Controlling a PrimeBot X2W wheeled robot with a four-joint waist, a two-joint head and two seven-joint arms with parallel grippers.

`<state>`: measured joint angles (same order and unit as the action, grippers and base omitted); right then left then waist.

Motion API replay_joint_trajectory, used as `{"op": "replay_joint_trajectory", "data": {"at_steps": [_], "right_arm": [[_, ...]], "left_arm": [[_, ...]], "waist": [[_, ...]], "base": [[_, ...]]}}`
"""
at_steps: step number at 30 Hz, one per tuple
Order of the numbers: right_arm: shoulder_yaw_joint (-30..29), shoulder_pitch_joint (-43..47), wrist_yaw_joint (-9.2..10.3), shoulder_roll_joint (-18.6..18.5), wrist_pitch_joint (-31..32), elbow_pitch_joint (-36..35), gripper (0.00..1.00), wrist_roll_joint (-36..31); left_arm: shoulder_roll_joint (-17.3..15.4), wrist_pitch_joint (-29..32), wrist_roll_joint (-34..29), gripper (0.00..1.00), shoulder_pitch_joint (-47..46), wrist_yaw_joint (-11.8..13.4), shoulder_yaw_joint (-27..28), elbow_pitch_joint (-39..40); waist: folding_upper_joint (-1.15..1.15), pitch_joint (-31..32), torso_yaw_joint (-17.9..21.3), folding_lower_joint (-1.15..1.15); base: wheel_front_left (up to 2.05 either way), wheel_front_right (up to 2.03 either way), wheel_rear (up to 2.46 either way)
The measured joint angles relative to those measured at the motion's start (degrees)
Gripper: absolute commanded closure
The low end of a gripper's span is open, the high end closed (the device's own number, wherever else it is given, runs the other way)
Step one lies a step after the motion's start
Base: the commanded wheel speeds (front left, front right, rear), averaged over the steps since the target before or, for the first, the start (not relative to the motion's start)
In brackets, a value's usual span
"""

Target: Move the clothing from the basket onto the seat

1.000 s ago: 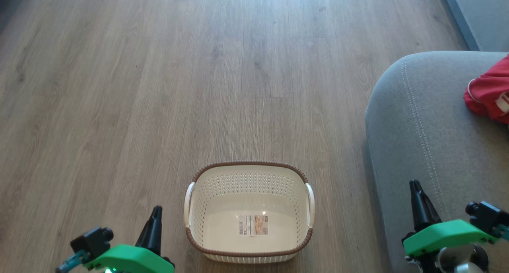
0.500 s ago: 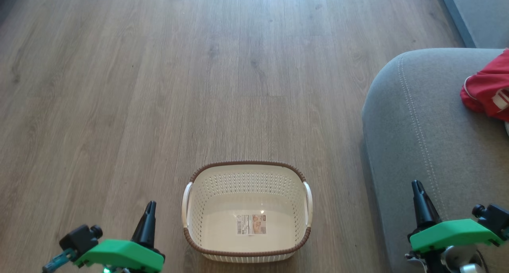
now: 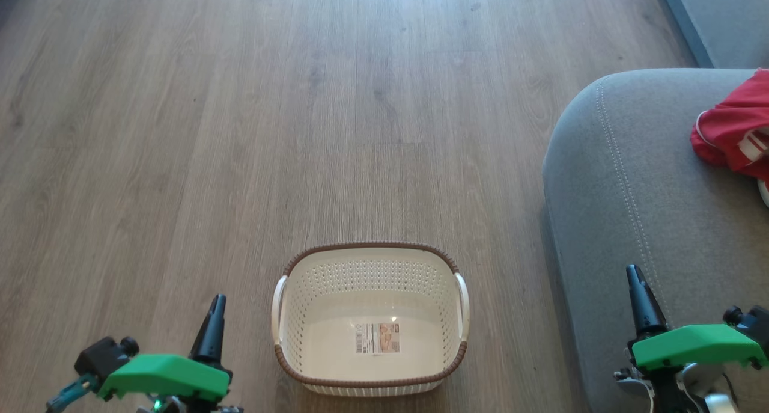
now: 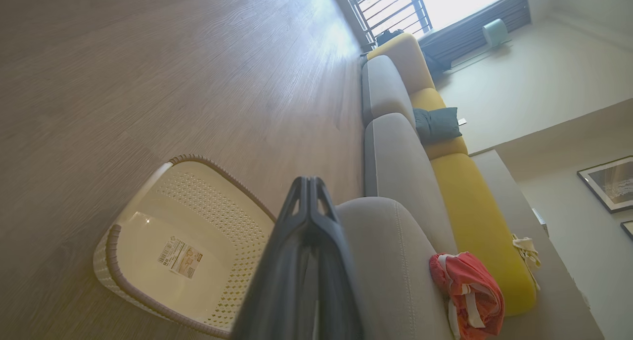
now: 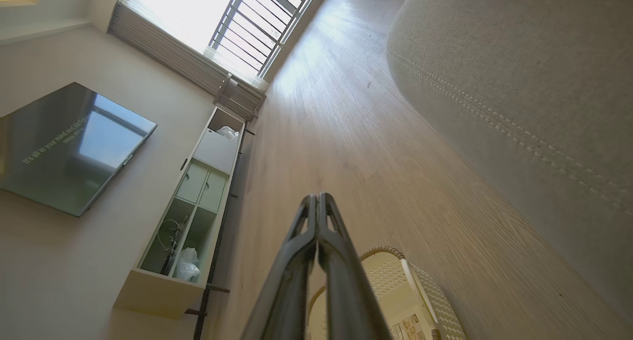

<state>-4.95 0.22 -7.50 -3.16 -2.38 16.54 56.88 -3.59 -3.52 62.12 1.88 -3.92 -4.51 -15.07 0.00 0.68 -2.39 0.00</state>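
My left gripper (image 3: 216, 308) and right gripper (image 3: 634, 278) are both closed on nothing. The basket (image 3: 369, 245) between them holds nothing. The clothing (image 3: 730, 139) lies on the seat (image 3: 637, 178) at one o'clock from my right gripper, the nearer arm, so I judge it still remains to be lifted.

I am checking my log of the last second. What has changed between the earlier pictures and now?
The head camera shifted slightly, so the whole scene slid left. The left gripper drifted a little outward to its left, the right gripper slightly to its right; both stay shut and empty. Nothing was taken or let go. The basket is still empty on the floor; the clothing still lies on the seat.
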Motion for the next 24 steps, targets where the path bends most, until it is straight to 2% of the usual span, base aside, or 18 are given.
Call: {"op": "replay_joint_trajectory", "data": {"at_steps": [24], "right_arm": [[-1.13,-1.21,0.01,0.18,3.99,-0.11,1.00,16.13]], "left_arm": [[0.00,4.00,14.44,1.00,-2.11,-1.52,3.15,-0.30]], "waist": [[0.00,-0.41,1.13,0.00]], "base": [[0.00,0.00,0.00]]}}
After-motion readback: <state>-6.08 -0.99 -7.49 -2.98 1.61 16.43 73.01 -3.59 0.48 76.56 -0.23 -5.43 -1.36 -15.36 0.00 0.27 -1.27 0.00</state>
